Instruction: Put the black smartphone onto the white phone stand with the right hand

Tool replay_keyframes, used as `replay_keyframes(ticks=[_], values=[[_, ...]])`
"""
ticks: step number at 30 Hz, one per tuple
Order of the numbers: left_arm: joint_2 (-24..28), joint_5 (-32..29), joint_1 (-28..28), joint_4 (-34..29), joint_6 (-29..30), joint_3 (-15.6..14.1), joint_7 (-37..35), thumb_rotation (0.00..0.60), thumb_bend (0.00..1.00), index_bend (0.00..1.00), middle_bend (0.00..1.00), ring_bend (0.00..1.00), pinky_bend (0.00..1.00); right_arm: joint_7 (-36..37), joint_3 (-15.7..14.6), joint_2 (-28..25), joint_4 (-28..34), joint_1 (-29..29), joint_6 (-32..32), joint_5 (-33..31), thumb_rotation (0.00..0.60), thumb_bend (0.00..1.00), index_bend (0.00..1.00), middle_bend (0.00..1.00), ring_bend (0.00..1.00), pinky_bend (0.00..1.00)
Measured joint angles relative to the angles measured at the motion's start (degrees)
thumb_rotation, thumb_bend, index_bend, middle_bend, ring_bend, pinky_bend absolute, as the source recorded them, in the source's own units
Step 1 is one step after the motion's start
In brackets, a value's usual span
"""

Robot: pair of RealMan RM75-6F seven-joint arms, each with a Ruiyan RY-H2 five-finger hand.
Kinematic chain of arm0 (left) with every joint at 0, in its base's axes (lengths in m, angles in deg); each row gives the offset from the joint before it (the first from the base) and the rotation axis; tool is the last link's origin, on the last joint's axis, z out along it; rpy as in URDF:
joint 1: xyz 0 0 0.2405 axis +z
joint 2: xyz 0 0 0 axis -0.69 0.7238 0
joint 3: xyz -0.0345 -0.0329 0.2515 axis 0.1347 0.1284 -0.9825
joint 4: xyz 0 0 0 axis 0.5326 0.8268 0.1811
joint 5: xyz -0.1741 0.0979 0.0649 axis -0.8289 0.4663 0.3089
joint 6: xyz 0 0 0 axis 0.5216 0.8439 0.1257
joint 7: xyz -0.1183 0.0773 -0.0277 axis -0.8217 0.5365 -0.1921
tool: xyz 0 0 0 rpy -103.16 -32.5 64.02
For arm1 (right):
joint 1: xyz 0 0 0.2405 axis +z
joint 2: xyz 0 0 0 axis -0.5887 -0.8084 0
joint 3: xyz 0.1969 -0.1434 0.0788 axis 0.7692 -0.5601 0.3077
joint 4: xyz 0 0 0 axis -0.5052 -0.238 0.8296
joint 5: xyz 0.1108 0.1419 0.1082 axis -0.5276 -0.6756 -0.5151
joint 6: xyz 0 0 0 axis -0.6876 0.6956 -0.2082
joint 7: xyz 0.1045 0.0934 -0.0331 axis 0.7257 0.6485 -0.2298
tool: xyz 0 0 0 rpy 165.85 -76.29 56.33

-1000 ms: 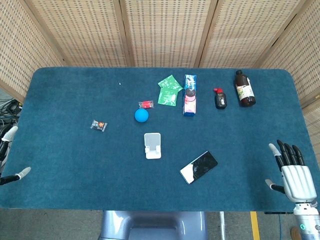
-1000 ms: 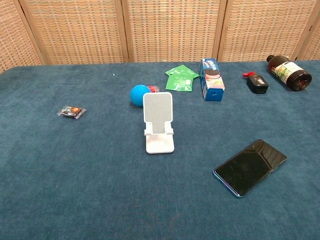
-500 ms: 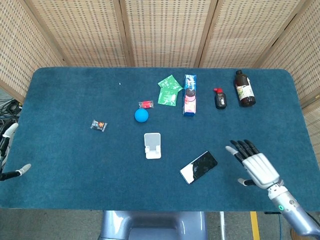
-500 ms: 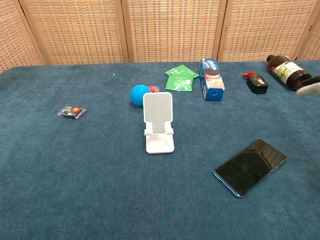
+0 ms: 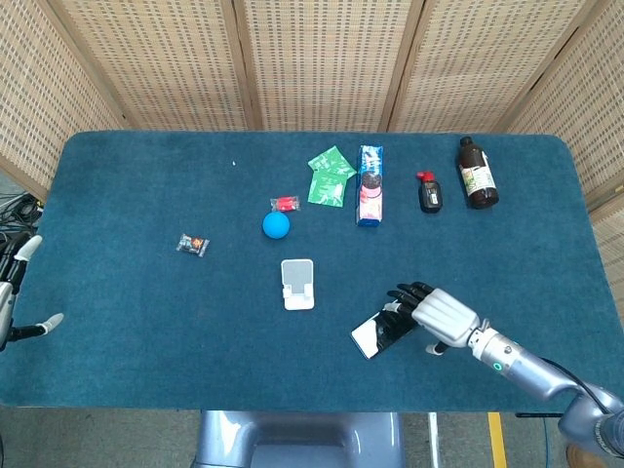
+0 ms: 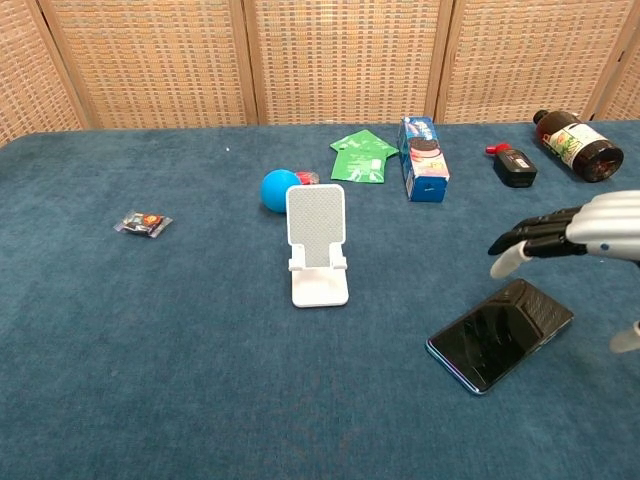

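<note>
One right hand [image 6: 585,236] spread empty over black smartphone [image 6: 500,333], white phone stand [image 6: 318,244] apart, blue ball [image 6: 279,189] behind stand.

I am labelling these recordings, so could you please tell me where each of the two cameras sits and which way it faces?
Head view: high above the table's near edge, looking steeply down on the whole blue table; shows the right hand over the black smartphone, plus the left hand at the frame's left edge.
Chest view: low at the near edge, looking across at the wicker screens; shows only the right hand.
Shared: smartphone, white phone stand, right hand.
</note>
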Motion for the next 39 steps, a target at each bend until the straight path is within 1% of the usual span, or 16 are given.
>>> replay_keyframes(ticks=[5, 11, 15, 22, 26, 32, 34, 35, 37, 39], values=[[-0.5, -1.5, -0.6, 0.2, -1.2, 0.2, 1.2, 0.6, 0.0, 0.0, 0.0, 0.0, 0.0, -0.6, -0.7, 5.6, -4.7, 2.6, 1.4, 0.4, 0.6, 0.08, 0.22, 0.18, 0.13, 0.21], [-0.7, -2.5, -1.1, 0.4, -2.1, 0.3, 1.8, 0.6, 0.0, 0.0, 0.0, 0.0, 0.0, -3.0, -1.7, 9.0, -8.4, 5.1, 4.3, -0.3, 0.6, 0.1, 0.24, 0.19, 0.13, 0.21], [-0.7, -3.0, -1.1, 0.5, -2.3, 0.3, 1.8, 0.6, 0.0, 0.0, 0.0, 0.0, 0.0, -5.4, -2.5, 9.4, -8.2, 6.2, 5.9, -1.0, 0.6, 0.11, 0.24, 0.19, 0.14, 0.21], [-0.7, -3.2, -1.3, 0.6, -2.6, 0.3, 1.8, 0.6, 0.0, 0.0, 0.0, 0.0, 0.0, -8.3, -3.3, 7.8, -4.7, 7.4, 8.4, -3.6, 0.6, 0.12, 0.24, 0.19, 0.14, 0.19], [-0.7, -3.2, -1.3, 0.6, -2.5, 0.3, 1.8, 0.6, 0.0, 0.0, 0.0, 0.0, 0.0, -9.0, -4.1, 6.9, -3.4, 7.4, 8.1, -4.3, 0.6, 0.12, 0.24, 0.18, 0.14, 0.17], [-0.6, -3.0, -1.3, 0.4, -2.5, 0.2, 1.6, 0.6, 0.0, 0.0, 0.0, 0.0, 0.0, -9.2, -5.3, 7.1, -3.8, 7.2, 6.7, -4.3, 0.6, 0.12, 0.25, 0.19, 0.14, 0.15], [-0.6, -2.9, -1.4, 0.4, -2.5, 0.2, 1.7, 0.6, 0.0, 0.0, 0.0, 0.0, 0.0, -8.9, -5.6, 7.7, -4.4, 7.2, 6.5, -4.3, 0.6, 0.13, 0.27, 0.2, 0.14, 0.15], [-0.6, -2.8, -1.4, 0.3, -2.4, 0.2, 1.7, 0.6, 0.0, 0.0, 0.0, 0.0, 0.0, -8.8, -5.7, 8.0, -4.8, 7.2, 6.4, -4.3, 0.6, 0.14, 0.3, 0.22, 0.16, 0.16], [-0.6, -2.8, -1.4, 0.3, -2.4, 0.1, 1.6, 0.6, 0.0, 0.0, 0.0, 0.0, 0.0, -8.4, -6.0, 8.7, -5.6, 7.2, 5.7, -4.2, 0.6, 0.19, 0.38, 0.29, 0.21, 0.2], [-0.6, -2.8, -1.3, 0.3, -2.4, 0.1, 1.6, 0.6, 0.0, 0.0, 0.0, 0.0, 0.0, -7.8, -6.3, 9.3, -6.2, 7.2, 4.9, -3.9, 0.6, 0.28, 0.5, 0.41, 0.33, 0.31]])
